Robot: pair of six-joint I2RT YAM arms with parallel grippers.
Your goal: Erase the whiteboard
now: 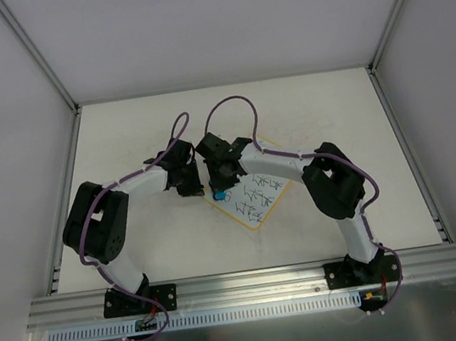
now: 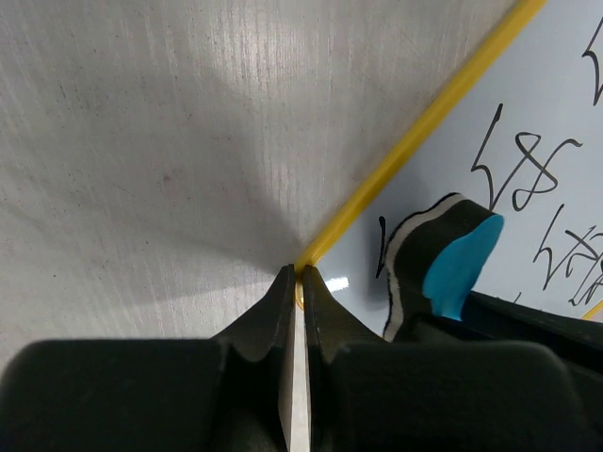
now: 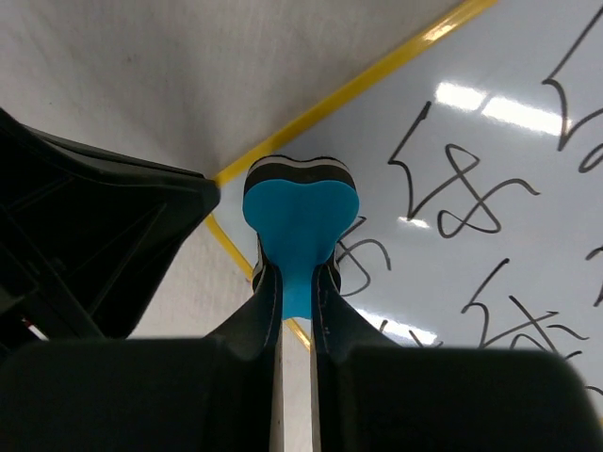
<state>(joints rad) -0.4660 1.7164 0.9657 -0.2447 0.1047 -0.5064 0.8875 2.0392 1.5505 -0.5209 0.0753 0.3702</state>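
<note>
Two grippers working at one corner of the whiteboard (image 3: 490, 188).
Your left gripper (image 2: 301, 275) is pressing its jaws together right at the board's yellow-edged corner; you cannot tell whether it is nipping the rim. Your right gripper (image 3: 294, 282) is pinching the blue eraser (image 3: 300, 212), which is bulging past the fingertips just inside that same corner, beside the dark scribbles. Contact with the surface is not discernible. The whiteboard is lying flat on the off-white table (image 2: 141, 141), turned cornerwise, between both arms near the middle.
</note>
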